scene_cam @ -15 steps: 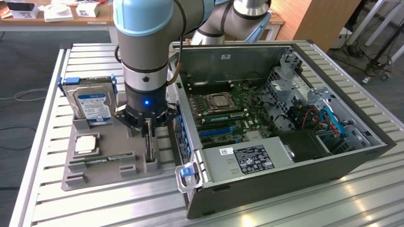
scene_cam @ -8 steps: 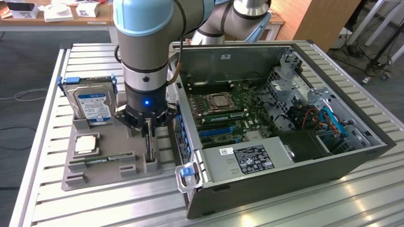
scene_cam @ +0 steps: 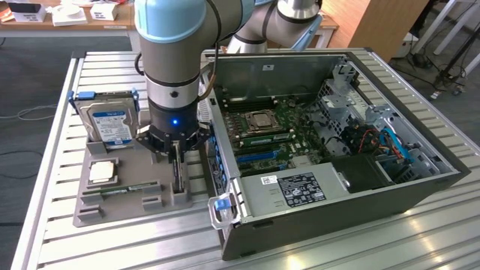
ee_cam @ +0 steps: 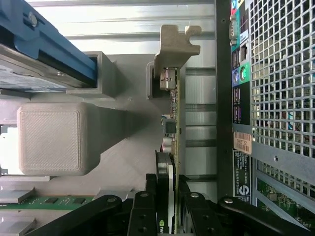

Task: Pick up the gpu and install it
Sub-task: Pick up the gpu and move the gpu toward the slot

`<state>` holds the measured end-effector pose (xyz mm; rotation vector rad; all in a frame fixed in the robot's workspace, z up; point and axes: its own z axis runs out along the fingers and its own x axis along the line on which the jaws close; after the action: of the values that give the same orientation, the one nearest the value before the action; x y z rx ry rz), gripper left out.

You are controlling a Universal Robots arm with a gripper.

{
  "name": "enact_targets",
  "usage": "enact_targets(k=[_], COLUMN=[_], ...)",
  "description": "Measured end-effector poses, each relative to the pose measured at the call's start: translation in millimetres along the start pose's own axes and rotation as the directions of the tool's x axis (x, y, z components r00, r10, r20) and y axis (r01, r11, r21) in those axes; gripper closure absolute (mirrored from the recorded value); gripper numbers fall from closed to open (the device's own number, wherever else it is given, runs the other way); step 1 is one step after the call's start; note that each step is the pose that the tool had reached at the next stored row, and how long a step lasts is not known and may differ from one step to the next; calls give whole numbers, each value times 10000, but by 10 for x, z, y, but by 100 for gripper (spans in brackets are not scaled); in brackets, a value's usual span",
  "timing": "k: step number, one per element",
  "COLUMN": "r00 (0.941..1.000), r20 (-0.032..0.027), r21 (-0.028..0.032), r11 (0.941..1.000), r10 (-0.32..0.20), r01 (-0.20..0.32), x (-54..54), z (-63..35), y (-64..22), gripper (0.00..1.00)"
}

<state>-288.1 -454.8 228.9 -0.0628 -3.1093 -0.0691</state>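
The gpu stands on edge in a slot of the grey holder tray, just beside the open computer case. My gripper hangs straight down over it. In the wrist view the thin dark card runs away from the camera to its silver bracket. My gripper straddles the near end of the card, with a black finger pressed to each side, shut on the gpu. The card still sits in its holder slot.
A silver hard drive with blue rails stands at the tray's back. A processor and a green memory stick lie on the tray. The motherboard's blue slots lie inside the case, beyond its perforated rear wall.
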Motion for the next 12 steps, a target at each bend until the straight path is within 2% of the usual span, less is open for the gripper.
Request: enact_targets(k=[3, 5, 12], r00=[10000, 10000, 10000], r20=[2, 1, 0], r21=[-2, 2, 3], r11=[10000, 10000, 10000], r10=[-1, 0, 0], r01=[1, 0, 0], x=[0, 8, 19], z=[-15, -254, -586], y=[1, 11, 26], gripper=[73, 73, 73])
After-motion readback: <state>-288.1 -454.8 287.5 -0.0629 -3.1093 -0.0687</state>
